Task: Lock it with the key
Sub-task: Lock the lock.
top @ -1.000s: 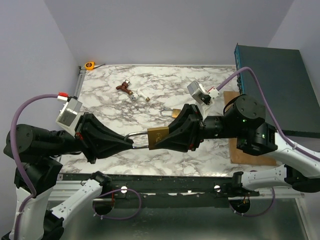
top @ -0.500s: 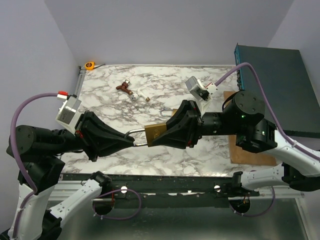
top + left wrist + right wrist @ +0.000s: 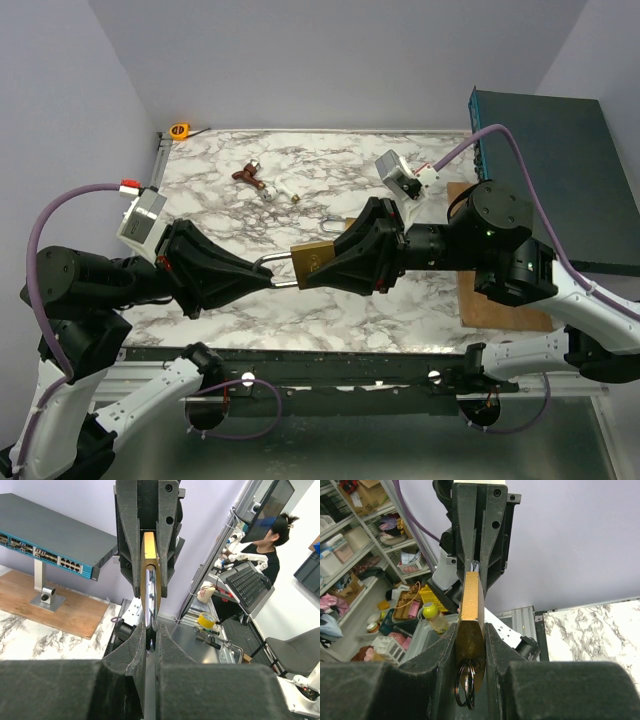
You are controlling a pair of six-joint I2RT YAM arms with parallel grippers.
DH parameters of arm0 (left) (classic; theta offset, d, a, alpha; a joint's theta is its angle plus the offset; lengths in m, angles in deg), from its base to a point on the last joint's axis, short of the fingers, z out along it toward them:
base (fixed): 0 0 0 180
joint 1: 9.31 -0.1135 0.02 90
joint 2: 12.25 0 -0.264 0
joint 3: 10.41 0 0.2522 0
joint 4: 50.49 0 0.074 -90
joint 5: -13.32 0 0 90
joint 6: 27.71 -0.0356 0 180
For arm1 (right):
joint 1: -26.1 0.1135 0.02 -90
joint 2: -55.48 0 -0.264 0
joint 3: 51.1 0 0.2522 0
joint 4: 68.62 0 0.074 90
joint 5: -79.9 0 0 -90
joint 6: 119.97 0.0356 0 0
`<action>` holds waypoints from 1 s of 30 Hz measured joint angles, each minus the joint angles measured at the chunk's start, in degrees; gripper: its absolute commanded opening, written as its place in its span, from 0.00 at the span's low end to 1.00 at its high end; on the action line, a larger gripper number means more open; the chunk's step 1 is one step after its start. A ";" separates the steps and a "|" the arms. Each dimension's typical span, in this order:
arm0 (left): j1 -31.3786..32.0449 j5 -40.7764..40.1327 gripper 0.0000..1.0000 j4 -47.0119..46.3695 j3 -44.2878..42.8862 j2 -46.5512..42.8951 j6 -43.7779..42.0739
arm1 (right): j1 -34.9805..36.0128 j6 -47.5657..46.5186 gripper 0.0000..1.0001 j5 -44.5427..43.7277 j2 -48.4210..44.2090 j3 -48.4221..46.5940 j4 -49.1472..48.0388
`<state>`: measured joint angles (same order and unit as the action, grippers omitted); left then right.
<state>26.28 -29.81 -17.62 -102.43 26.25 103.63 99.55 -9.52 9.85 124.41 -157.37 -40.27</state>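
A brass padlock (image 3: 312, 261) hangs in the air between my two arms, above the marble table (image 3: 230, 215). My left gripper (image 3: 268, 276) is shut on its silver shackle (image 3: 276, 270). In the left wrist view that gripper (image 3: 150, 636) pinches the thin shackle (image 3: 152, 602), with the brass body (image 3: 149, 555) beyond. My right gripper (image 3: 326, 267) is shut on the padlock body. In the right wrist view that gripper (image 3: 471, 630) clamps the body (image 3: 471, 600). Dark key rings (image 3: 467, 682) hang from the padlock's underside. The key's blade is hidden.
A second small padlock (image 3: 342, 224) lies on the table behind the held one. A reddish key bunch (image 3: 248, 174) and a small white piece (image 3: 281, 190) lie at the back. An orange tape measure (image 3: 179, 130) sits at the back left corner. A network switch (image 3: 535, 170) stands over a wooden board (image 3: 490, 300) at right.
Both grippers have carried the padlock slightly away from the near edge. The right wrist has turned a little. Both grips are unchanged.
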 measured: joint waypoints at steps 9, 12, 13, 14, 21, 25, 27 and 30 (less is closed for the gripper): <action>3.45 -2.69 0.00 0.31 -0.09 0.26 -1.09 | 0.26 -0.39 0.01 -0.28 -0.33 0.17 -0.02; 4.04 -2.97 0.00 0.31 -0.26 0.46 -1.22 | 0.57 -0.50 0.01 -0.61 -0.37 0.17 -0.11; 4.31 -3.13 0.00 0.31 -0.31 0.50 -1.25 | 0.76 -0.57 0.01 -0.76 -0.37 0.17 -0.17; 4.48 -3.17 0.00 0.33 -0.37 0.55 -1.27 | 0.87 -0.59 0.01 -0.90 -0.37 0.17 -0.28; 5.97 -3.85 0.00 0.28 -0.42 0.79 -1.44 | 1.29 -0.85 0.01 -1.27 -0.37 0.17 -0.46; 6.51 -3.98 0.00 0.24 -0.42 1.01 -1.46 | 1.64 -1.03 0.01 -1.68 -0.37 0.15 -0.46; 6.60 -3.98 0.00 0.22 -0.44 1.29 -1.46 | 1.86 -1.07 0.01 -2.12 -0.37 0.15 -0.46; 6.67 -4.00 0.00 0.20 -0.48 1.55 -1.46 | 1.97 -1.25 0.01 -2.75 -0.37 0.15 -0.44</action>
<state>32.95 -33.81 -17.42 -102.91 27.81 102.17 101.51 -10.77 7.09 124.04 -157.22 -40.71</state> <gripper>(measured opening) 0.037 0.238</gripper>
